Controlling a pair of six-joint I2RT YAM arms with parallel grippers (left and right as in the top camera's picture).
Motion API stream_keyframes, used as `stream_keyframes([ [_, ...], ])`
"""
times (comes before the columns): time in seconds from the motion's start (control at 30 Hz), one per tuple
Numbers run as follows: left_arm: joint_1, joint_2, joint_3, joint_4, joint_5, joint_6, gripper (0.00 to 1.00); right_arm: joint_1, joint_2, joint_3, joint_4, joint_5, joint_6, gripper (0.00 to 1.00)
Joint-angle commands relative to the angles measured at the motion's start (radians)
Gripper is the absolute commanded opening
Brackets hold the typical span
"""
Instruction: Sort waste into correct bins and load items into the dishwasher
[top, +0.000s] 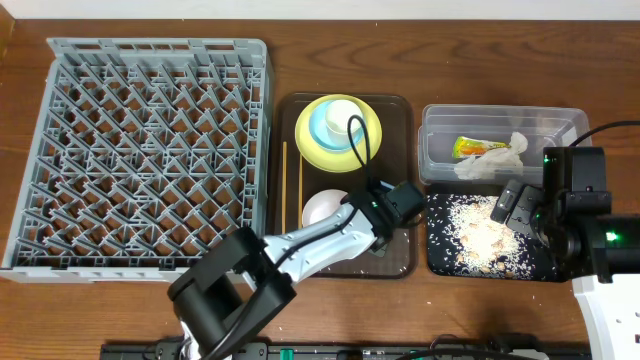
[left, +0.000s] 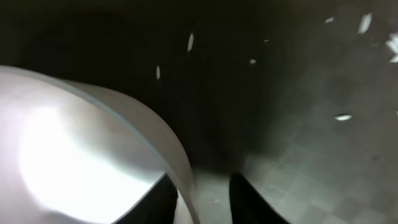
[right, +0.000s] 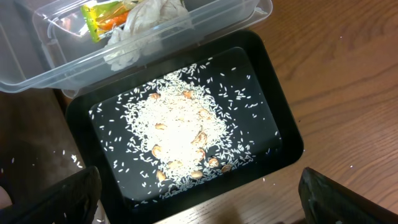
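Note:
The white bowl (top: 322, 206) sits on the near part of the brown serving tray (top: 395, 110). My left gripper (top: 368, 207) is at its right rim. In the left wrist view the bowl (left: 74, 155) fills the left side. My left gripper (left: 200, 182) straddles its rim, one finger inside and one outside with a gap showing, so it is narrowly open. My right gripper (top: 515, 205) (right: 199, 190) hangs wide open and empty over the black tray (top: 440, 262) (right: 283, 118), which holds rice (right: 180, 124). The clear tub (top: 435, 125) holds the tissue (right: 146, 18) and wrapper (right: 102, 12).
The grey dish rack (top: 150, 150) fills the left of the table. On the brown tray's far end, the yellow plate (top: 365, 140) carries a light-blue dish with a white cup (top: 320, 120) on it. Chopsticks (top: 285, 185) lie along the brown tray's left side. Stray rice grains (left: 339, 117) dot the brown tray.

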Motion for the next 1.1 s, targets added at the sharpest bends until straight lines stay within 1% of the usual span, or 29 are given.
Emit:
stream_keyframes([
  [0.0,-0.002,0.005,-0.006,-0.004,-0.013,0.010,0.20,-0.008,0.001,0.005,-0.001,0.007,-0.003,0.99],
  [0.03,-0.002,0.005,-0.006,-0.004,-0.013,0.010,0.15,-0.008,0.001,0.005,-0.001,0.007,-0.003,0.99],
  [0.1,-0.002,0.004,-0.006,-0.006,-0.013,0.011,0.08,-0.008,0.001,0.005,-0.001,0.007,-0.003,0.99],
  [0.23,0.004,-0.031,0.036,-0.044,-0.013,0.027,0.08,-0.008,0.001,0.005,-0.001,0.007,-0.003,0.99],
  [0.37,0.023,-0.120,0.096,-0.073,0.000,0.038,0.08,-0.008,0.001,0.005,-0.001,0.007,-0.003,0.99],
  [0.5,0.086,-0.235,0.125,-0.077,0.116,0.093,0.08,-0.008,0.001,0.005,-0.001,0.007,-0.003,0.99],
  [0.57,0.147,-0.298,0.131,-0.076,0.193,0.121,0.07,-0.008,0.001,0.005,-0.001,0.007,-0.003,0.99],
  [0.63,0.232,-0.360,0.134,-0.076,0.302,0.151,0.08,-0.008,0.001,0.005,-0.001,0.007,-0.003,0.99],
  [0.7,0.334,-0.412,0.134,-0.077,0.463,0.177,0.07,-0.008,0.001,0.005,-0.001,0.007,-0.003,0.99],
  [0.77,0.440,-0.448,0.134,-0.078,0.670,0.237,0.08,-0.008,0.001,0.005,-0.001,0.007,-0.003,0.99],
  [0.8,0.496,-0.462,0.134,-0.082,0.747,0.249,0.08,-0.008,0.001,0.005,-0.001,0.007,-0.003,0.99],
  [0.97,0.764,-0.484,0.134,-0.093,0.986,0.249,0.07,-0.008,0.001,0.005,-0.001,0.007,-0.003,0.99],
  [1.0,0.803,-0.481,0.134,-0.103,1.023,0.249,0.08,-0.008,0.001,0.005,-0.001,0.007,-0.003,0.99],
  [1.07,0.854,-0.477,0.132,-0.139,1.047,0.265,0.08,-0.008,0.001,0.005,-0.001,0.007,-0.003,0.99],
])
